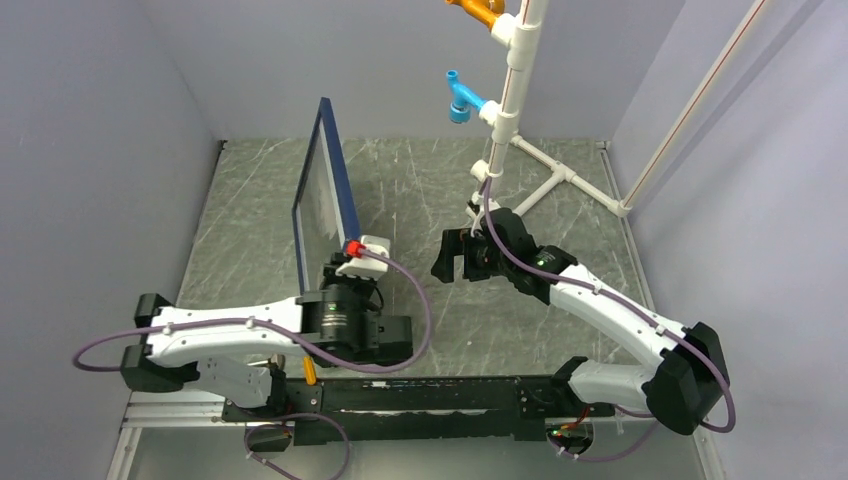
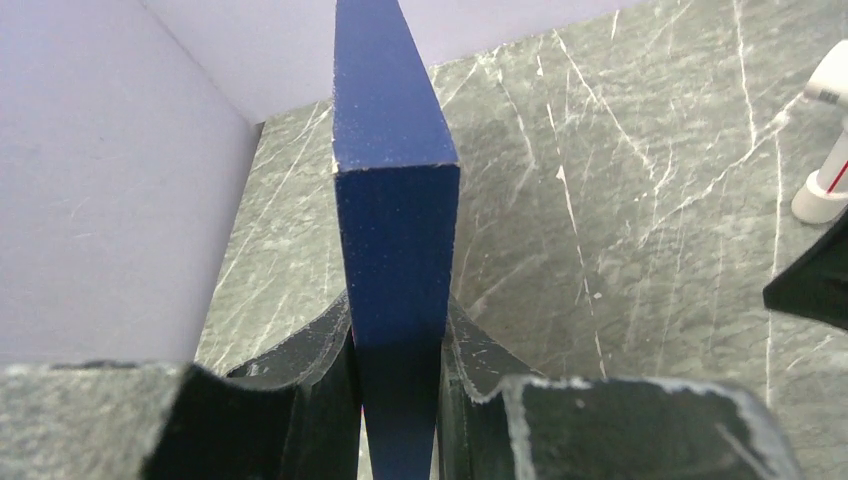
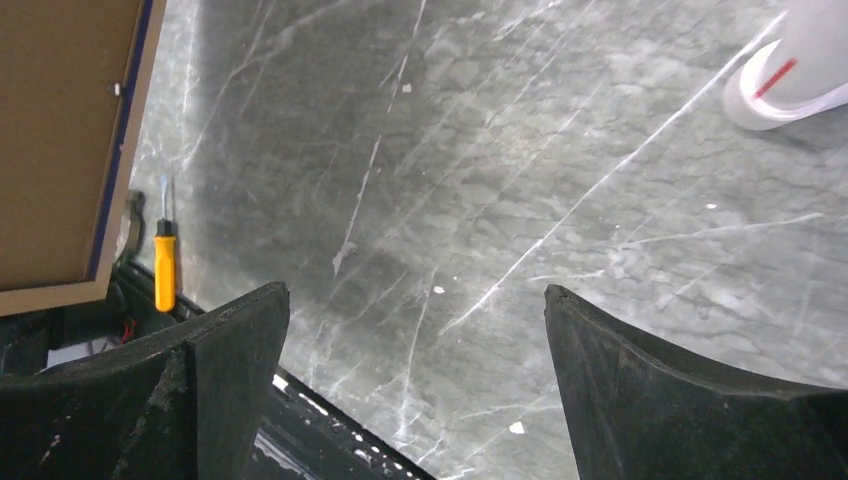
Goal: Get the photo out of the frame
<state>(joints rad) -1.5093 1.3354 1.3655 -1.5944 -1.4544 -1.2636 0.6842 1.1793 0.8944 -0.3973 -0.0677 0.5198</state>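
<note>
The left gripper (image 1: 352, 262) is grasping the near end of the frame (image 1: 338, 178) and holding it upright on edge over the counter (image 1: 420, 180), its length running toward 12 o'clock. The photo (image 1: 314, 205) is sitting inside it, facing 9 o'clock. At the frame's 3 o'clock, well apart, the right gripper (image 1: 460, 258) is hanging released, jaws wide.

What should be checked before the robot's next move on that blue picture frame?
1. Left gripper clamped on the frame edge: ok.
2. Frame held upright, edge-on: ok.
3. Right gripper open and empty: ok.
4. Right gripper at the frame: not ok, it hangs apart over the table.
5. Brown back loosened: cannot tell.
6. Yellow screwdriver out of the way: ok, it lies by the table's near edge.
</note>
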